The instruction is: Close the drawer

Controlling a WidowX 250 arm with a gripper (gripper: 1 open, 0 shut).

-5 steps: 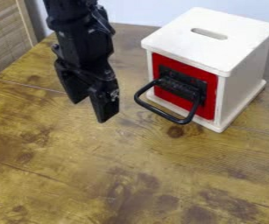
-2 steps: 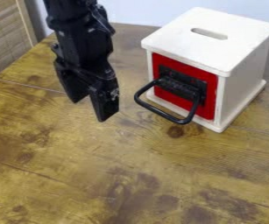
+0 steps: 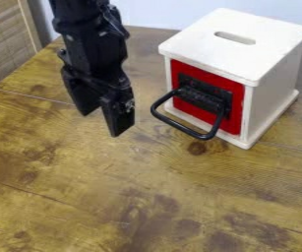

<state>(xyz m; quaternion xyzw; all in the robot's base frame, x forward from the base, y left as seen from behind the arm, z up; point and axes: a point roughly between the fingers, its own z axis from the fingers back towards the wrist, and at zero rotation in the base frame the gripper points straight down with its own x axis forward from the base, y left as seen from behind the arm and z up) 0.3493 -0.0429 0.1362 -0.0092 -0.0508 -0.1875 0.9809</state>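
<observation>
The drawer (image 3: 209, 96) has a red front with a black centre fitting and sits in a pale wooden cube box (image 3: 240, 47) at the upper right. Its black looped wire handle (image 3: 182, 120) hangs out toward the lower left. The red front looks close to flush with the box. My black gripper (image 3: 99, 106) hangs over the table to the left of the handle, apart from it. Its two fingers (image 3: 119, 118) point down with a gap between them, holding nothing.
The box has a slot (image 3: 236, 38) in its top. The worn wooden table (image 3: 127, 197) spreads in front and to the left. A wooden slatted panel (image 3: 2, 39) stands at the far left edge.
</observation>
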